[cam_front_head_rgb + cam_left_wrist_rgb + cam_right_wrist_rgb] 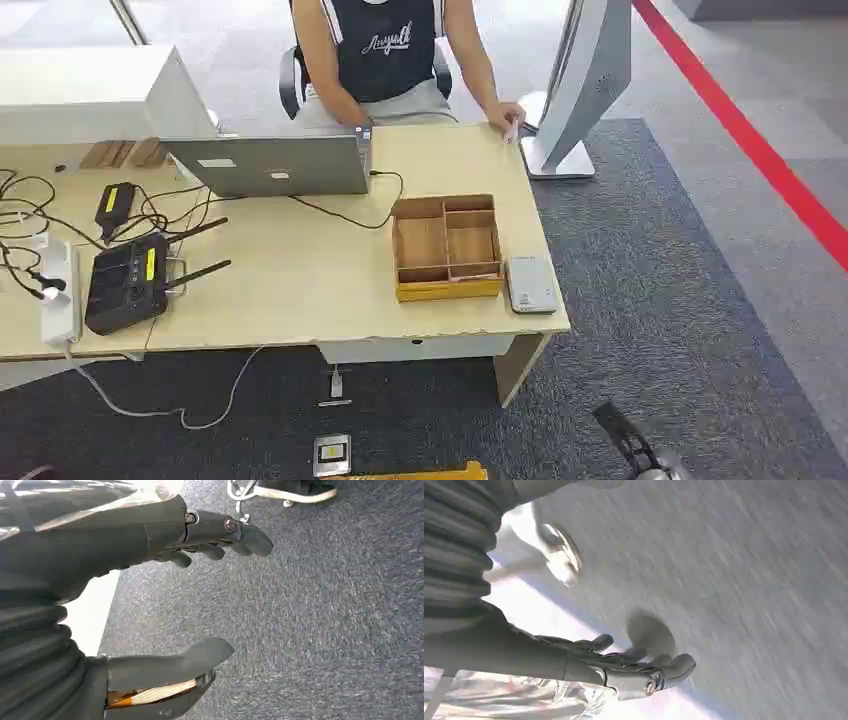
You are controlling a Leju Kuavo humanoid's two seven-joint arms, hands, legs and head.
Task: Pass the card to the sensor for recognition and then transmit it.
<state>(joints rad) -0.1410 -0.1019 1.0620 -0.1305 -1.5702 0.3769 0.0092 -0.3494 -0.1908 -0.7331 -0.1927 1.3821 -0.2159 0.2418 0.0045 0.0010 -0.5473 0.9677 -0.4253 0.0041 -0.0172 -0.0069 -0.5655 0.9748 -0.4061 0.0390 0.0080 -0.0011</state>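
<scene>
Both hands hang empty with fingers apart, the left hand (200,600) and right hand (624,665) low over carpet, while the card (511,130) sits far ahead in a person's hand (505,117) at the desk's (300,290) right corner, nearer the right arm.

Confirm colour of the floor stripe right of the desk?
Red stripe, running diagonally across the grey floor; head view.
</scene>
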